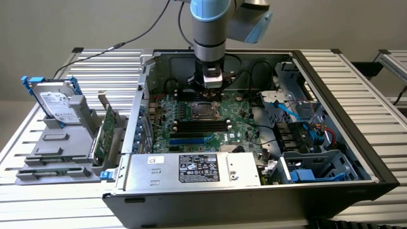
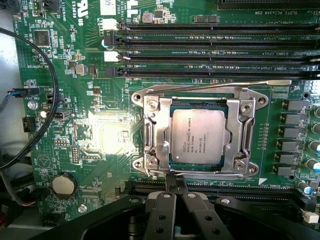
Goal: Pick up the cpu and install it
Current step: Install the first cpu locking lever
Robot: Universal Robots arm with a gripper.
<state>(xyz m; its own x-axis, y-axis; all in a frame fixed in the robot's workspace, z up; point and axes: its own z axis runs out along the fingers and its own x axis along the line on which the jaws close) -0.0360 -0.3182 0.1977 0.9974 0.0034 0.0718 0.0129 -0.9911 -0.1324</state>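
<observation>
Pinched fully together and gripping nothing, the hand (image 2: 176,179) is hanging low over the green motherboard (image 2: 100,135). Its two black fingers (image 2: 164,205) are meeting tip to tip right at the closest edge of the metal socket frame (image 2: 150,132); whether they are touching it is not clear. Just beyond those tips the cpu (image 2: 197,135) is sitting flat inside that frame, its dull silver top facing up. Farther on, the long black memory slots (image 2: 215,47) are running side by side across the board.

In the exterior view the power supply (image 1: 190,169) is lying nearest, at lower centre of the frame, inside the open computer case (image 1: 254,212). Behind it the arm (image 1: 208,28) is reaching straight down into the case at upper centre. At the frame's left a hard drive (image 1: 56,102) is standing upright in a grey holder (image 1: 57,143) on the slatted worktop (image 1: 356,81).
</observation>
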